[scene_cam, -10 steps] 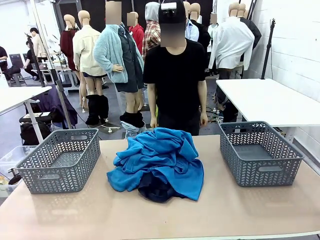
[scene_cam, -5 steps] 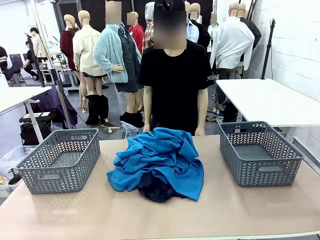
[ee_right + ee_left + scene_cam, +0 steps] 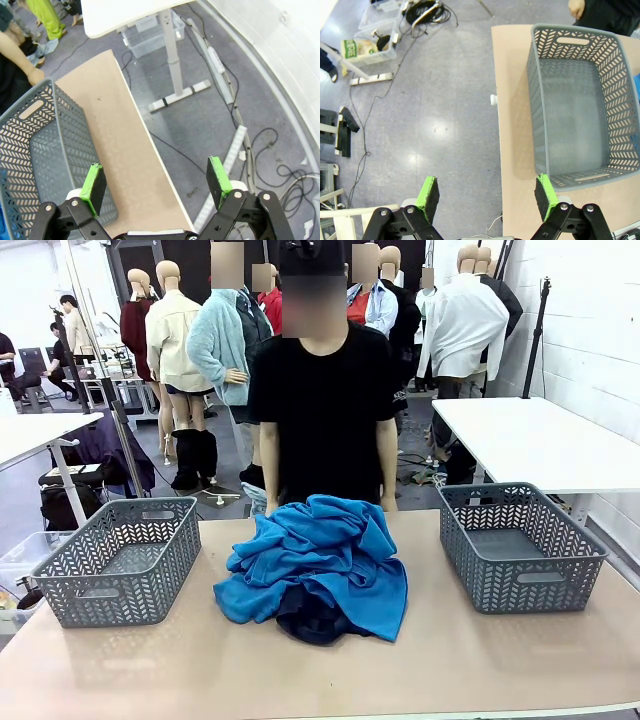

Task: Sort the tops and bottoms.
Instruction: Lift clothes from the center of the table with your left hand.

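Since a second ago the person (image 3: 322,410) stands further to our left, while the tops (image 3: 320,550) lie heaped over the bottoms (image 3: 308,626) in the middle of the table (image 3: 450,660), bare board either side, and our left gripper (image 3: 486,194) and right gripper (image 3: 156,183) hang wide open, empty, over its side edges.

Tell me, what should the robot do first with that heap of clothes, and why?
Probably bring the open left gripper in over the blue tops and pinch the uppermost fold: they lie over the dark bottoms. The right gripper is open too.
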Motion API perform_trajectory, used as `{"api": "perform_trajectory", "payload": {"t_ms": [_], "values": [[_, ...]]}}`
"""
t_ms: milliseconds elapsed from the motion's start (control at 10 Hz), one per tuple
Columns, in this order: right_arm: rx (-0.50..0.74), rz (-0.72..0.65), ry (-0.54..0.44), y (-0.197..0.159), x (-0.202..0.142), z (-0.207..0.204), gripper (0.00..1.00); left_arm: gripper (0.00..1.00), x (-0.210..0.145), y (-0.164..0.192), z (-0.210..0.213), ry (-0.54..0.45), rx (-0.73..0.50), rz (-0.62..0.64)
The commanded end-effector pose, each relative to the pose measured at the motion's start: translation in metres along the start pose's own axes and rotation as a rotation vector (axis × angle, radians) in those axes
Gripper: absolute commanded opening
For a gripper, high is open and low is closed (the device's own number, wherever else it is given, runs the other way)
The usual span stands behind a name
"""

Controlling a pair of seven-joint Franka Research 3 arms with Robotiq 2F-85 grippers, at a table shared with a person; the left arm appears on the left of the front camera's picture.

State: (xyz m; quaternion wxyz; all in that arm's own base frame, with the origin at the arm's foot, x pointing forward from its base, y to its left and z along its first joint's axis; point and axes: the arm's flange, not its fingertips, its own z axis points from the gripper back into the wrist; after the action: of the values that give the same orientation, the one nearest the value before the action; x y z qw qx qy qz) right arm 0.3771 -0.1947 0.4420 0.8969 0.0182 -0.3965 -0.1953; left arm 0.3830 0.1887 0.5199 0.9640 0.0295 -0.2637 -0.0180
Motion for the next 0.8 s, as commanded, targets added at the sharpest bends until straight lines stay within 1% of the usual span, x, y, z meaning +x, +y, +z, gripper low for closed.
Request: {"api": "perform_trajectory", "payload": {"t_ms": [0,200,300,400,600,700], "values": [[-0.011,-0.02,0.005,0.003,-0.001,-0.001,1.0,1.0,-0.003,0.001,0.001,-0.006,-0.01,0.002],[-0.011,-0.02,0.005,0.003,-0.001,-0.001,1.0,1.0,0.0,0.0,0.0,0.0,0.0,0.0],[-0.011,-0.02,0.005,0.003,-0.001,-0.001,1.0,1.0,0.012,-0.011,0.017,-0.061,0.02,-0.015],[-0.011,-0.02,0.005,0.003,-0.001,-0.001,1.0,1.0,0.026,-0.031,0.042,-0.157,0.011,-0.08],[-0.011,-0.02,0.005,0.003,-0.001,-0.001,1.0,1.0,0.049,-0.078,0.089,-0.332,0.026,-0.253],[-0.011,-0.02,0.005,0.003,-0.001,-0.001,1.0,1.0,0.062,-0.108,0.109,-0.369,0.02,-0.357]]}}
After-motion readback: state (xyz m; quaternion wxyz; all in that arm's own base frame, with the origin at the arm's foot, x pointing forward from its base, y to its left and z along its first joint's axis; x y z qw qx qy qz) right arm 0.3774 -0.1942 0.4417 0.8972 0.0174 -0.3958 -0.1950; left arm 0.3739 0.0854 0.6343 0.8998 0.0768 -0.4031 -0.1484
